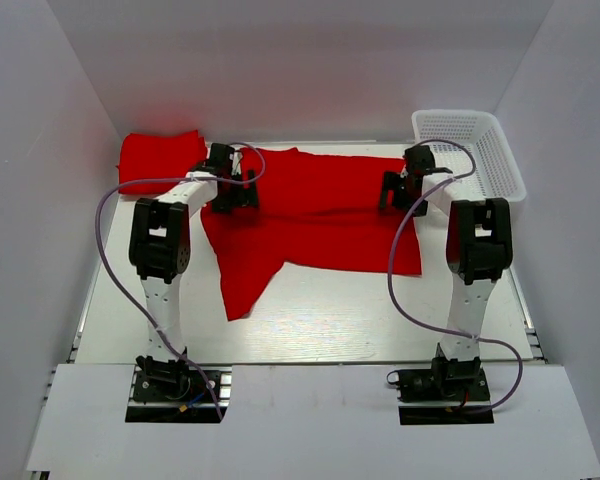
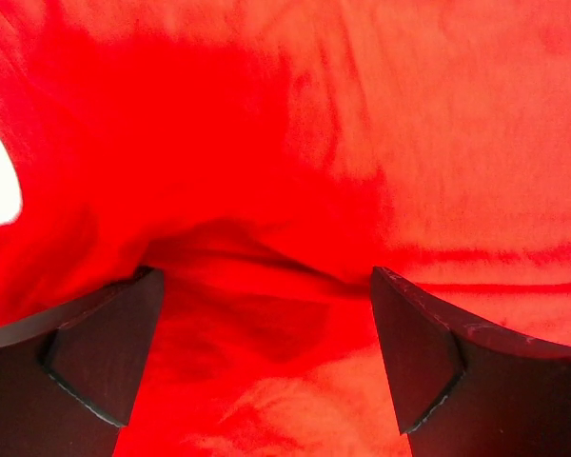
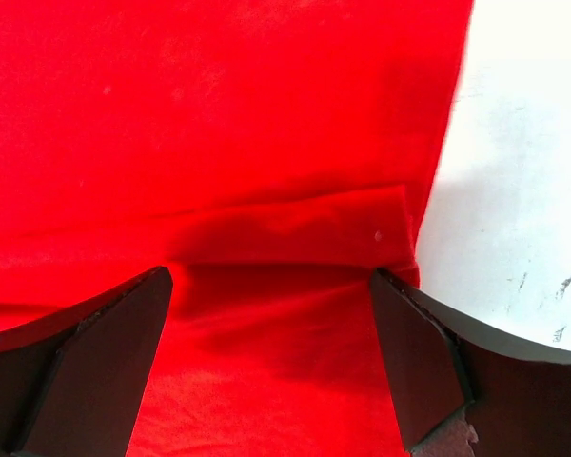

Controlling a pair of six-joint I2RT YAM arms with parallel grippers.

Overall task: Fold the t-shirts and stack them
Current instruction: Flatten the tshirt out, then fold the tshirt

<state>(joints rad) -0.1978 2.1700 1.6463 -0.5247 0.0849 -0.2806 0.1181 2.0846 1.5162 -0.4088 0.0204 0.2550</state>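
Spread t-shirt [image 1: 320, 215], plain red, lay across the middle of the white table [image 1: 330, 320], with one flap trailing toward the near edge on its left side. Nearest the camera, both arms rose from their bases at the table's near edge, bent at the elbow and reached forward over the cloth. The left arm [image 1: 160, 240] leaned in over the shirt's left end and the right arm [image 1: 478, 240] stood by its right end, each wrist tipped down toward the fabric.

The left gripper [image 1: 232, 190] sat low over the left part of the shirt with its jaws spread wide. In the left wrist view a rumpled rise of red cloth lay between its dark fingers [image 2: 95, 362], not pinched. The right gripper [image 1: 400, 190] was just as wide apart near the shirt's right edge. In its own view it straddled a folded-over hem, with bare table showing past the right finger [image 3: 419, 371]. Neither had closed on anything, and whether the fingertips pressed on the cloth could not be told.

Farther back, a folded t-shirt [image 1: 160, 162] lay at the far left corner, close to the spread one's left end. A white mesh basket [image 1: 505, 165] stood at the far right corner, near the right gripper.
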